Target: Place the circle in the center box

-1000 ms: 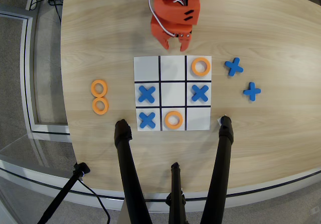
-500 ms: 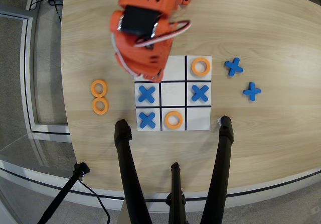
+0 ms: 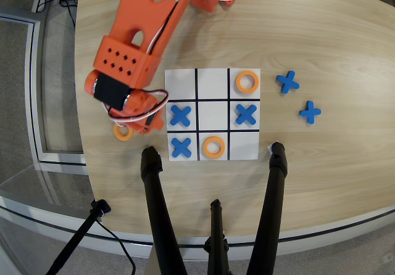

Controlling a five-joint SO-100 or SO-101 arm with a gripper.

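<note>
The white grid board [image 3: 213, 77] lies mid-table, and its center box [image 3: 213, 114] holds nothing. One orange circle [image 3: 247, 81] sits in the top right square and another [image 3: 213, 147] in the bottom middle square. Left of the board a loose circle [image 3: 122, 132] peeks out from under the orange arm. My gripper [image 3: 133, 122] hangs over that spot. Its fingers are hidden beneath the wrist body, so its state and anything directly under it are hidden.
Blue crosses occupy the board's middle left [image 3: 179, 115], middle right [image 3: 245, 114] and bottom left [image 3: 180, 147] squares. Two more crosses [image 3: 287, 81] [image 3: 310, 111] lie right of the board. Black tripod legs [image 3: 159, 213] [image 3: 271, 201] cross the near table edge.
The arm swung from behind the board to the left and is now over the two loose circles. It now covers the upper one and part of the lower one.
</note>
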